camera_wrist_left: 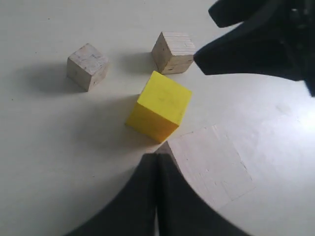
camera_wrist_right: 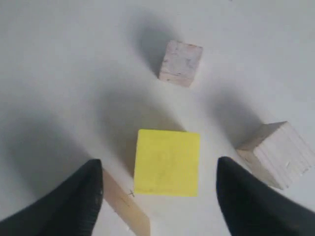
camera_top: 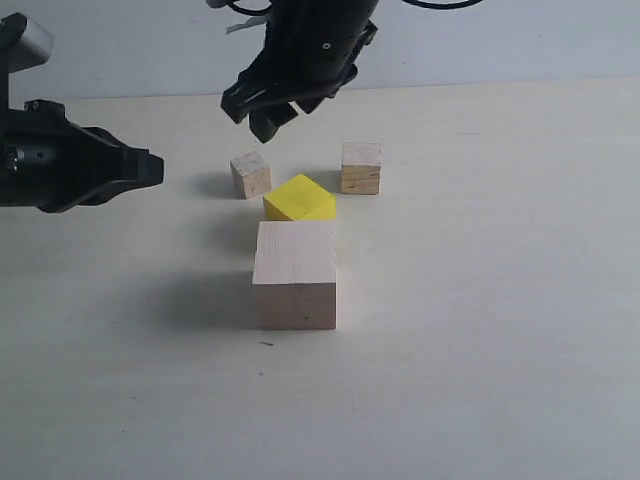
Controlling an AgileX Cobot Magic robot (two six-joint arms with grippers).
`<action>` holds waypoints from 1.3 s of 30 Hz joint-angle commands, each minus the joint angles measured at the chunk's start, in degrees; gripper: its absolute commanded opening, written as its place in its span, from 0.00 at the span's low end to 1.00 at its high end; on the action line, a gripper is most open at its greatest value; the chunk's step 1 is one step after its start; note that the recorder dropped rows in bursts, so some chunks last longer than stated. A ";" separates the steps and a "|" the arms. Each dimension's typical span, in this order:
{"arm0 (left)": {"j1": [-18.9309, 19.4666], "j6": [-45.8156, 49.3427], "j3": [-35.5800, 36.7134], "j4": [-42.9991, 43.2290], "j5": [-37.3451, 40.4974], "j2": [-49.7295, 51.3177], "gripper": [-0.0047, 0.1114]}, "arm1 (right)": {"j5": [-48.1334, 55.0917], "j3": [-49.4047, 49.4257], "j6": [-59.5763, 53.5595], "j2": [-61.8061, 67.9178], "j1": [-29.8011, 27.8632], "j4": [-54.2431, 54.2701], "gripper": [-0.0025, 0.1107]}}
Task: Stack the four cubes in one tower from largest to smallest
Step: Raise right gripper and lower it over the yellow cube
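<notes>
Four cubes sit apart on the table. The largest pale cube (camera_top: 295, 275) (camera_wrist_left: 216, 164) is nearest the front, and only its corner (camera_wrist_right: 123, 206) shows in the right wrist view. Just behind it lies the yellow cube (camera_top: 299, 198) (camera_wrist_left: 160, 106) (camera_wrist_right: 167, 162), turned at an angle. Further back are the greyish smallest cube (camera_top: 250, 174) (camera_wrist_left: 87, 66) (camera_wrist_right: 180, 63) and the tan layered cube (camera_top: 361, 167) (camera_wrist_left: 173, 52) (camera_wrist_right: 278, 153). My right gripper (camera_top: 255, 118) (camera_wrist_right: 158, 164) hangs open above the yellow cube, one finger to each side, holding nothing. My left gripper (camera_top: 155, 168) (camera_wrist_left: 157, 158) is shut and empty, off to the left.
The pale tabletop (camera_top: 480, 330) stretches around the cubes, with a white wall behind its far edge. The right arm's black fingers (camera_wrist_left: 246, 44) show in the left wrist view beyond the tan cube.
</notes>
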 commanded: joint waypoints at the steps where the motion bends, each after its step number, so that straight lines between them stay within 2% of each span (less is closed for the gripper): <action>1: 0.17 -3.83 0.23 3.66 1.17 -2.08 0.04 | 3.11 -4.57 5.97 3.66 0.23 -4.47 0.70; 11: 0.17 -3.83 0.23 3.77 2.68 -2.75 0.04 | 7.02 -7.75 6.33 10.47 0.23 -2.71 0.70; 39: 0.17 -3.83 0.23 5.25 2.68 -2.75 0.04 | 2.67 -7.75 3.56 16.77 0.23 -2.43 0.70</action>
